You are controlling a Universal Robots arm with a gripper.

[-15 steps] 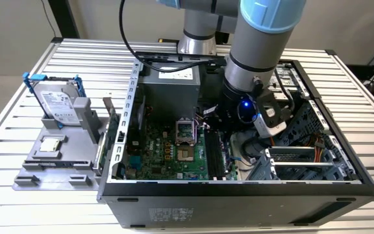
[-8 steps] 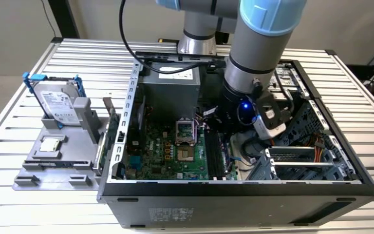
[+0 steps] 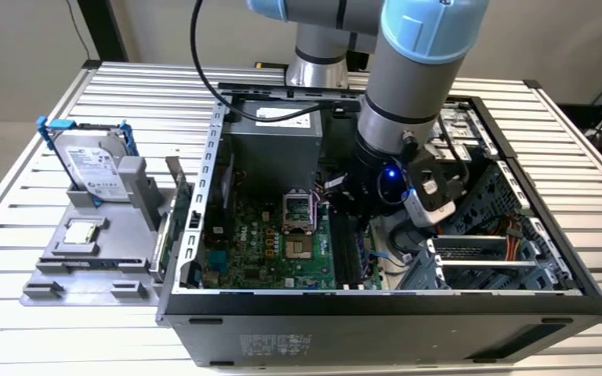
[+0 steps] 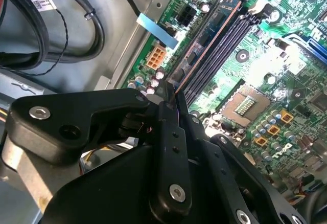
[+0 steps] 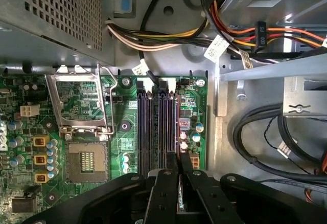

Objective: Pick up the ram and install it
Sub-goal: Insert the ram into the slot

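My gripper (image 3: 356, 215) is down inside the open computer case, over the black memory slots (image 3: 345, 251) of the green motherboard (image 3: 259, 251). In the second wrist view the ram (image 4: 207, 35), a thin dark strip with a coppery edge, runs out from between the black fingers (image 4: 171, 132) and lies along the slot nearest the case wall. The gripper (image 4: 171, 93) is shut on it. In the first wrist view the gripper (image 5: 178, 165) stands at the near end of the slots (image 5: 158, 127) with the ram (image 5: 179, 198) edge-on between its fingers. I cannot tell whether the ram is fully seated.
The processor socket (image 5: 84, 160) with its raised metal frame lies beside the slots. Bundled cables (image 5: 168, 29) and the power supply box (image 3: 275, 149) crowd the far end. Outside the case, on the exterior view's left, a grey tray (image 3: 92, 274) holds a hard drive (image 3: 97, 164) and a small square chip (image 3: 79, 233).
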